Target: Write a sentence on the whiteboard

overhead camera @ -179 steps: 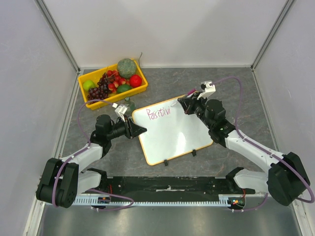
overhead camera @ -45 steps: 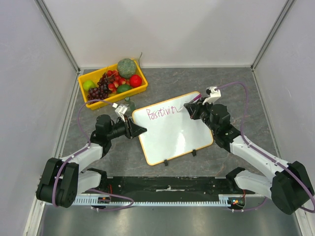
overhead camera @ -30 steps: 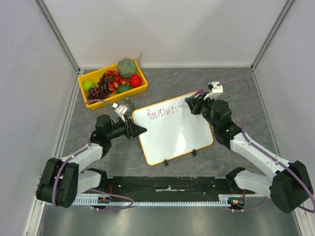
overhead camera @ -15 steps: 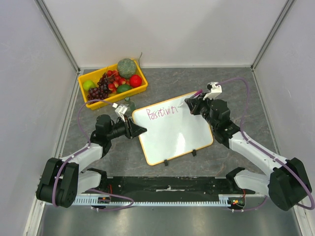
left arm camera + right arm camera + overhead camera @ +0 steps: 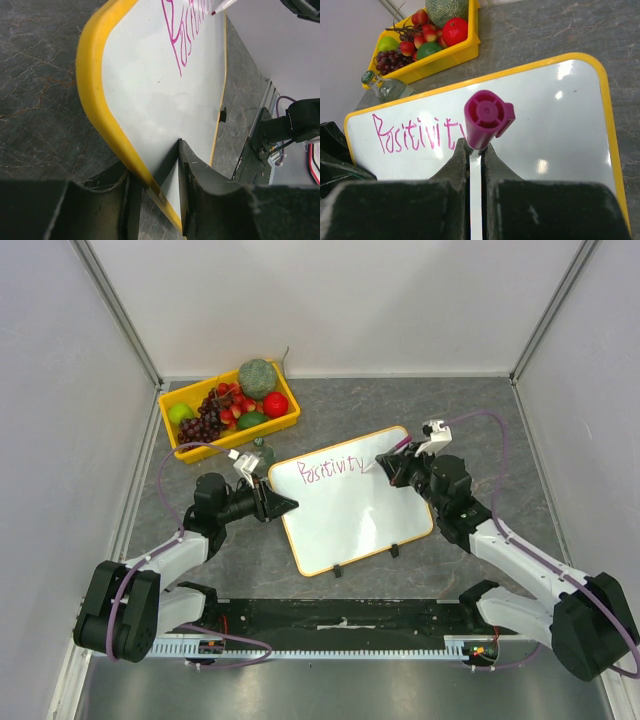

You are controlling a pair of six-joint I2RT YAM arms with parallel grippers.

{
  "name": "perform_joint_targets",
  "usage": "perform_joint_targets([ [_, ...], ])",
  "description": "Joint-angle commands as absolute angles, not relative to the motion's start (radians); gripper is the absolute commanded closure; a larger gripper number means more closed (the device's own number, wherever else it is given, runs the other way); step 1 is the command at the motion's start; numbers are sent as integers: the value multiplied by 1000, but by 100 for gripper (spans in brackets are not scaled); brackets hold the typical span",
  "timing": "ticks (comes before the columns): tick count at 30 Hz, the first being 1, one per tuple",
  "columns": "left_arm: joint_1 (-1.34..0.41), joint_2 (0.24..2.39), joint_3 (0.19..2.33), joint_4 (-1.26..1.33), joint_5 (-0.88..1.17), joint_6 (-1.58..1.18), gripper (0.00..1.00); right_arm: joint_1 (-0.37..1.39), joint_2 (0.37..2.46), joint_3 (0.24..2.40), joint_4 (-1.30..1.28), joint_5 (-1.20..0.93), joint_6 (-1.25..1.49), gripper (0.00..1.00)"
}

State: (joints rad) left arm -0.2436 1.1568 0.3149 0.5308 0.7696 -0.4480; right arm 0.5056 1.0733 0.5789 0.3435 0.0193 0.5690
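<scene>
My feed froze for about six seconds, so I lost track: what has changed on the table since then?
The right pincer, gripping the pink marker, has travelled right along the top line of the whiteboard. The writing has grown from "Positivi" to "Positivity". Nothing was picked up or released. The left pincer still clamps the board's left edge; the board and the fruit tray have not moved.

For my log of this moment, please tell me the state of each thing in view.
whiteboard: lying face up, edge clamped
sentence: unfinished, reads "Positivity"
marker: tip down at the last letter
left gripper: shut on whiteboard
right gripper: shut on marker
fruit tray: filled with fruit
</scene>
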Motion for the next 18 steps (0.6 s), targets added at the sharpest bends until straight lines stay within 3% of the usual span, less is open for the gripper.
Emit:
perform_joint_targets([
  [1,-258,1172,321,503,761,-371,98,500,1055,535,331,3,581,100],
  [18,-258,1170,319,505,761,-371,98,480,965,610,364,-130,664,100],
])
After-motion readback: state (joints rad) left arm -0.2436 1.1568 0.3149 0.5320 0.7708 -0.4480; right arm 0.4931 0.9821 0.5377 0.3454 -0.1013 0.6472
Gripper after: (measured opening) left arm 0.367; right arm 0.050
